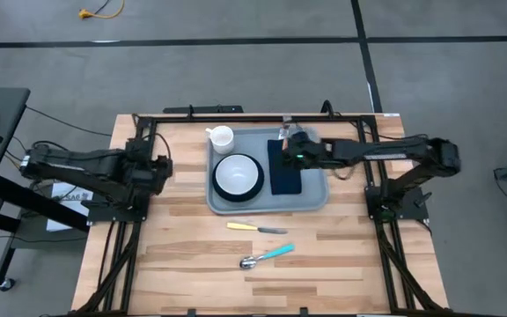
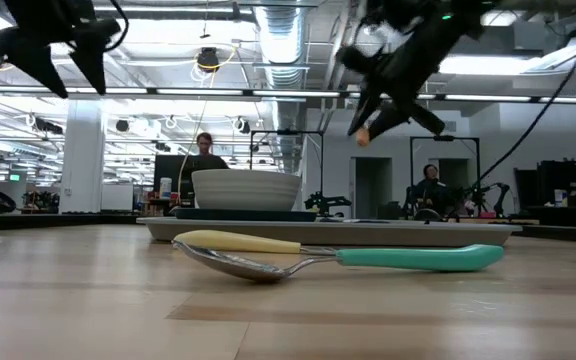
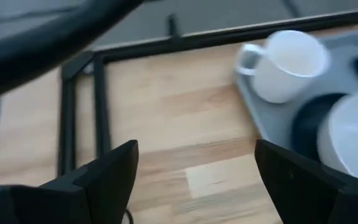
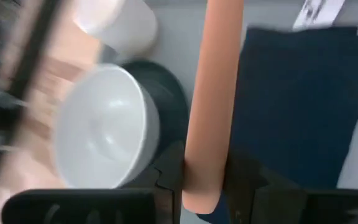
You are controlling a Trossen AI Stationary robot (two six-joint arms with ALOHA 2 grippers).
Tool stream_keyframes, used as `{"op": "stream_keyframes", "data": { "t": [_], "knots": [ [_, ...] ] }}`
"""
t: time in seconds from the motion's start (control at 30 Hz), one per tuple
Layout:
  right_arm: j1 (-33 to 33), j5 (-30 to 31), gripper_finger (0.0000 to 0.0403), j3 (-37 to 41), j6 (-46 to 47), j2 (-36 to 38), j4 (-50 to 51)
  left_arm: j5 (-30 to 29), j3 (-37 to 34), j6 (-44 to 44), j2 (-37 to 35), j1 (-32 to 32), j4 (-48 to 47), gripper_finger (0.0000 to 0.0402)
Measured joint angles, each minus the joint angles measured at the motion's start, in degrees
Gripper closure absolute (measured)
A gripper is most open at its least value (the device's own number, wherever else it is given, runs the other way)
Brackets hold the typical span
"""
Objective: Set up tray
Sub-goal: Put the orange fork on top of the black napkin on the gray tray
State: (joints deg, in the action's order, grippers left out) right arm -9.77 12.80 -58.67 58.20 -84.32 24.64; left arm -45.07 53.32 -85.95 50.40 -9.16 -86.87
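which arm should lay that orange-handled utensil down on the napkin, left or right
Right, most likely. The right gripper is shut on the orange-handled utensil and hangs above the navy napkin on the tray. The left gripper is open and empty, beside the tray near the mug.

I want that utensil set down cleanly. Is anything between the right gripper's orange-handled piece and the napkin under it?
Nothing visible: the right gripper holds the orange-handled utensil above the bare napkin on the tray.

Two dark, slender jointed arms on black frames, a small green light on the right arm.
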Motion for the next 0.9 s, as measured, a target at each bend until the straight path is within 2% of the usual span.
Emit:
{"op": "stream_keyframes", "data": {
  "t": [0.13, 0.23, 0.47, 0.63, 0.8, 0.9],
  "knots": [
    [0.03, -0.82, 0.0340, -9.13, -0.55, -8.85, 7.92, -5.47, -4.90, 8.73, -5.24, -6.47, 6.03, 0.0093],
    [0.02, -0.94, 0.0340, -14.21, -1.05, -14.24, 11.68, -8.26, -9.78, 17.82, -9.04, -11.26, 14.84, 0.0093],
    [-2.47, -4.35, 0.0340, -21.19, -0.87, -20.50, 18.20, -3.91, -15.31, 39.61, -15.40, -19.82, 39.52, 0.0093],
    [-3.51, -7.42, 0.0340, -21.88, 1.35, -21.09, 22.62, -5.86, -15.33, 42.54, -15.54, -21.91, 45.42, 0.0093],
    [-3.62, -9.11, 0.0340, -21.75, 2.88, -21.03, 29.63, -14.01, -15.33, 48.72, -14.00, -21.82, 46.68, 0.0093],
    [-3.42, -10.80, 0.0340, -21.73, 3.21, -21.02, 30.31, -13.63, -15.35, 48.72, -13.20, -22.02, 47.44, 0.0093]
  ]
}}
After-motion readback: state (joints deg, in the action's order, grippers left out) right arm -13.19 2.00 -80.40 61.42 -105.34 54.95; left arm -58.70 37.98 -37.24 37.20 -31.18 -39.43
